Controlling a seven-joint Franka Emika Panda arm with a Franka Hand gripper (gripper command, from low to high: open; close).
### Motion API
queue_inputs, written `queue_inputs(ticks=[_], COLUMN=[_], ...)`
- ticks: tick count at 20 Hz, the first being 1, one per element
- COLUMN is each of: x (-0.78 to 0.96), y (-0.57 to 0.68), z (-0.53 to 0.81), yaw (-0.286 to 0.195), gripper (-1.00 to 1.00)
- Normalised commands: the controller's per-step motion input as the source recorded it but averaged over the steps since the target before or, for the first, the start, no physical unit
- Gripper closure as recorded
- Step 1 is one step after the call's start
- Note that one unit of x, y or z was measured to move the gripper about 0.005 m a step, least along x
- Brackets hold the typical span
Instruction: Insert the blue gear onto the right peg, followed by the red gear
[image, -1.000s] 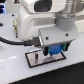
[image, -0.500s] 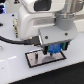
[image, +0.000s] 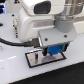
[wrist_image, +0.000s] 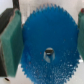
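My gripper (image: 54, 51) is shut on the blue gear (image: 56, 49) and holds it just above the white plate with a black border (image: 34, 61), over the plate's end at the exterior view's right. In the wrist view the blue gear (wrist_image: 47, 35) fills the frame between the green pads (wrist_image: 11, 42). Its centre hole (wrist_image: 48, 51) looks dark inside, and I cannot tell whether the right peg is in it. The peg itself is mostly hidden under the gear and fingers in the exterior view. A short dark pin (image: 37, 56) stands on the plate. The red gear is out of view.
The arm's large white body (image: 37, 17) fills the upper part of the exterior view. A black cable (image: 12, 42) runs across the white table at the exterior view's left.
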Motion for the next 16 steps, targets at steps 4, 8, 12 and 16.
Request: queue_inputs(ticks=[4, 8, 12, 16], x=[0.23, 0.23, 0.14, 0.04], y=[-0.01, 0.00, 0.00, 0.00], z=[0.12, 0.36, 0.15, 0.04], yaw=[0.000, 0.000, 0.000, 0.000], gripper=[1.00, 1.00, 1.00, 1.00])
